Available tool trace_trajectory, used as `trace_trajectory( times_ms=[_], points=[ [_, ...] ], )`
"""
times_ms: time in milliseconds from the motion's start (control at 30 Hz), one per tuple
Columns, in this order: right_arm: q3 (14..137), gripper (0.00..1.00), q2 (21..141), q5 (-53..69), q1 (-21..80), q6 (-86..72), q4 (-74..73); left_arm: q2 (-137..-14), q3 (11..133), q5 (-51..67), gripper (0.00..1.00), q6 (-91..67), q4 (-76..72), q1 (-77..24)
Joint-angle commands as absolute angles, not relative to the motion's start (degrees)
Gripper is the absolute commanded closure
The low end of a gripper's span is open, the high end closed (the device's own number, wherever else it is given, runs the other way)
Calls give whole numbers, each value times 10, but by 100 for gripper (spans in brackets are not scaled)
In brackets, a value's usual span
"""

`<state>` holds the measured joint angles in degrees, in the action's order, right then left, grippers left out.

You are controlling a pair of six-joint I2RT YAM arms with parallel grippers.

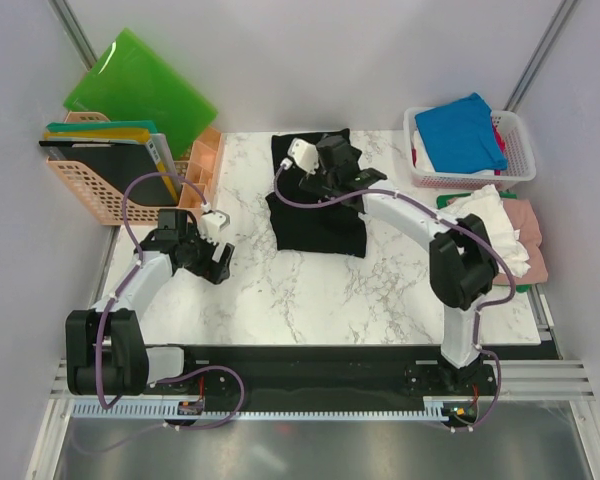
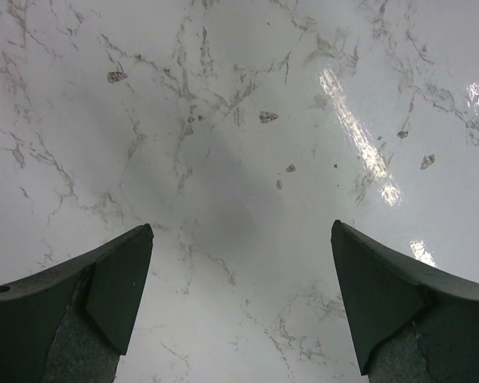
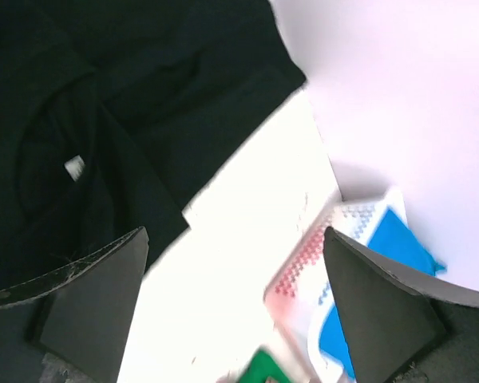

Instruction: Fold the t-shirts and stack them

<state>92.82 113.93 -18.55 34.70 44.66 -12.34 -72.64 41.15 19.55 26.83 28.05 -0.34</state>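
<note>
Both jaws wide open, empty | black t-shirt (image 1: 315, 225) at tabletop (image 1: 300, 295) far edge, beneath right jaws

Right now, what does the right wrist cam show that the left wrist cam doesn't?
Right wrist only: the black t-shirt with its white neck label, and a white basket holding a blue t-shirt.
Left wrist only: grey veins on the table and a glare streak; no cloth at all.
Both: the table surface, washed out in the right wrist view, plus each camera's own fingers. The left pincer and the right pincer are each open with nothing between the fingers.
</note>
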Motion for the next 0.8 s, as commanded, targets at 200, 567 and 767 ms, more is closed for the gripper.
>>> trace_trajectory(
  times_ms=[200,567,767],
  points=[
    [934,46,997,9,282,255,-394,-711,396,208,0,265,254,-1],
    [888,5,1028,162,251,248,-479,-711,398,211,0,265,254,-1],
    [921,9,1107,172,240,263,-462,-708,397,210,0,264,258,-1]
  ],
)
